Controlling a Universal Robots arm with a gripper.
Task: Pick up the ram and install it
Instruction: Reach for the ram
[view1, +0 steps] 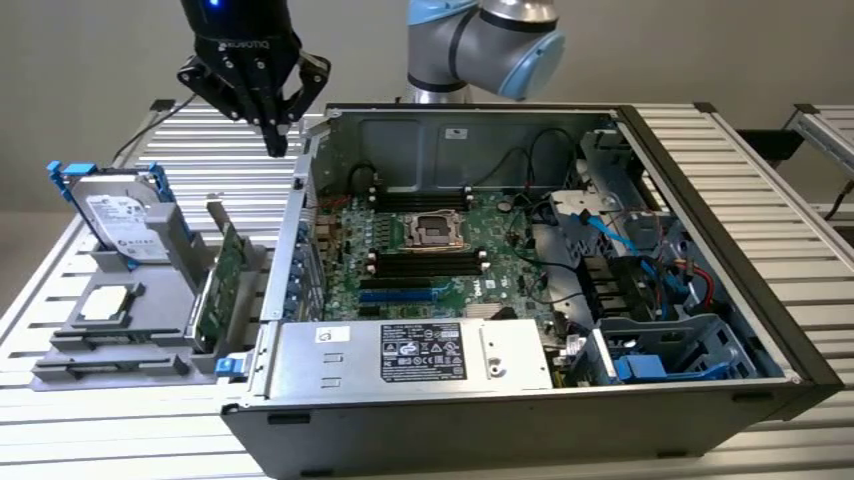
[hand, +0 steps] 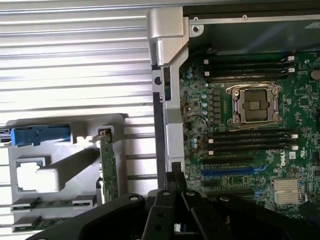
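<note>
My gripper (view1: 276, 138) hangs shut and empty high over the slatted table, just outside the far corner of the open computer case (view1: 534, 400) on the exterior view's left. In the wrist view its closed fingertips (hand: 174, 181) sit over the case's side wall. The ram looks like the narrow green strip (hand: 44, 204) lying in a slot at one end of the grey holder (view1: 147, 300), well away from the gripper. Black memory slots (view1: 427, 263) (hand: 250, 140) flank the processor socket (view1: 437, 228) on the motherboard.
The holder also carries a hard drive with blue rails (view1: 120, 215), a processor chip (view1: 107, 303) and a large green expansion card (view1: 220, 285) standing on edge. Inside the case are a power supply (view1: 414, 352), blue cables (view1: 621, 235) and a drive cage (view1: 667, 350).
</note>
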